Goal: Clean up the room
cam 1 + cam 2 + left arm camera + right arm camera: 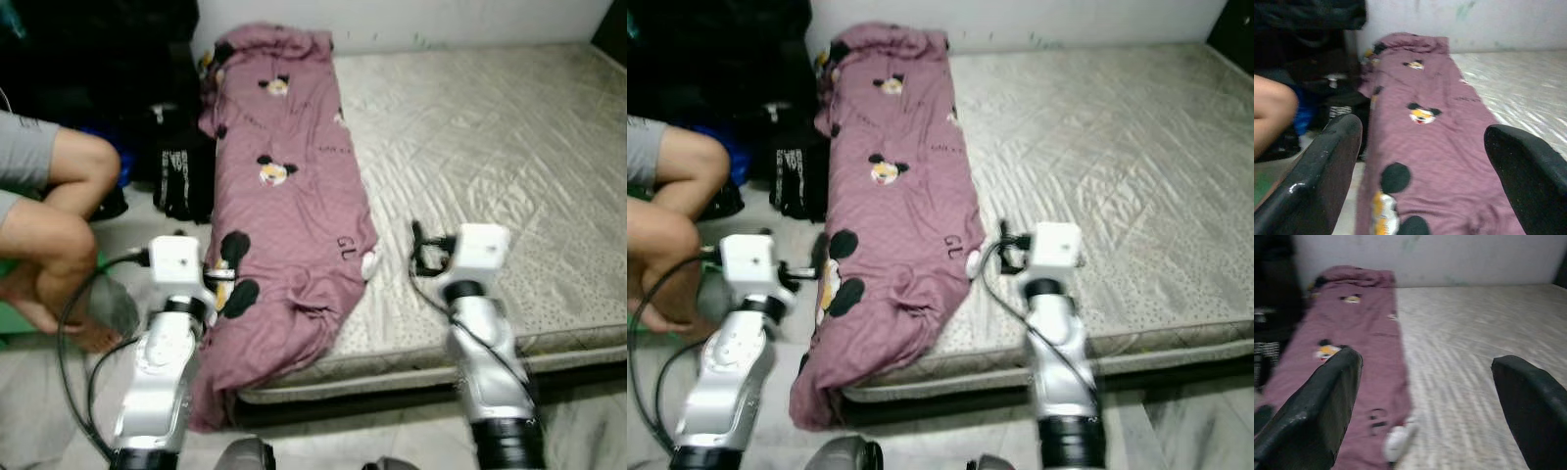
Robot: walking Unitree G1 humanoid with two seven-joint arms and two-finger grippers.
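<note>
Both arms raised before the bed, ready to take the purple blanket.

My left gripper (1420, 161) and right gripper (1425, 396) are both spread wide and empty. The Mickey Mouse blanket (284, 196) lies bunched along the mattress (490, 166) left edge; I should grasp its near hanging end low.

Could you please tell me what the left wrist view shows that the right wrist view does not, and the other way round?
The left wrist view adds a person's bare knee and a blue item beside the bed. The right wrist view adds a small white object at the edge of the pink blanket. Both share that blanket, the bare mattress, the pale wall, dark bags, and an open gripper: left gripper, right gripper.
</note>
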